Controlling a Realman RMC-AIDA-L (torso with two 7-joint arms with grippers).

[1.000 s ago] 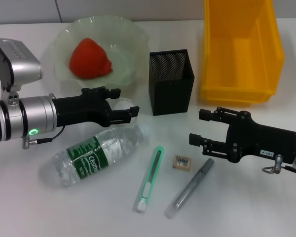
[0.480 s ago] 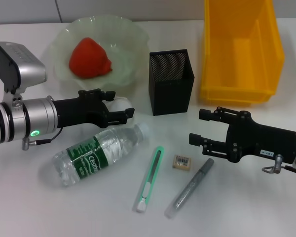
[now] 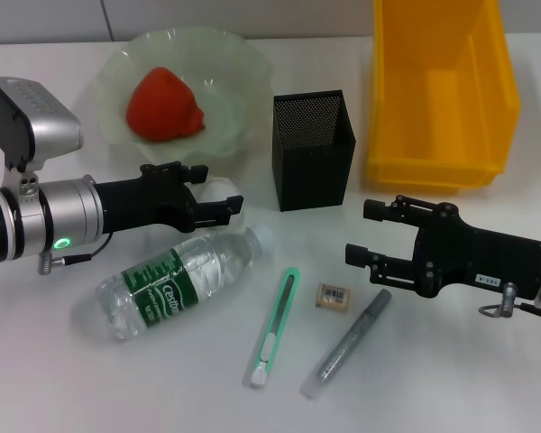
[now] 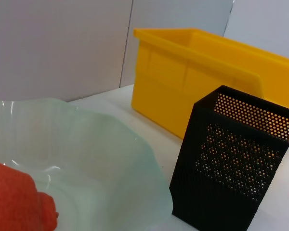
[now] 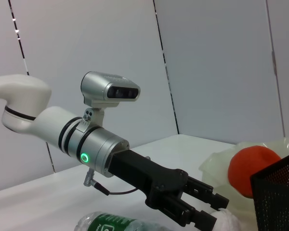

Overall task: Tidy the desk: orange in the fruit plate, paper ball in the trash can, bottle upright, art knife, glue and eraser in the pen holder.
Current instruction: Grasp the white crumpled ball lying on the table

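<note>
Nearest: art knife (image 3: 272, 329), glue (image 3: 345, 344) and eraser (image 3: 334, 296) flat on the desk (image 3: 487, 379), bottle (image 3: 178, 280) on its side just left of them. Behind — right gripper (image 3: 363, 232) hovering by the eraser, fingers apart, nothing between them. Left gripper (image 3: 224, 191) above the bottle's neck, fingers open by the white paper ball (image 3: 221, 189). Farther back: black mesh pen holder (image 3: 312, 149); orange (image 3: 165, 106) lying in the fruit plate (image 3: 239, 77); yellow trash can (image 3: 439, 90) — far right.

green label on bottle (image 3: 167, 289), text reads Cestbon
</note>
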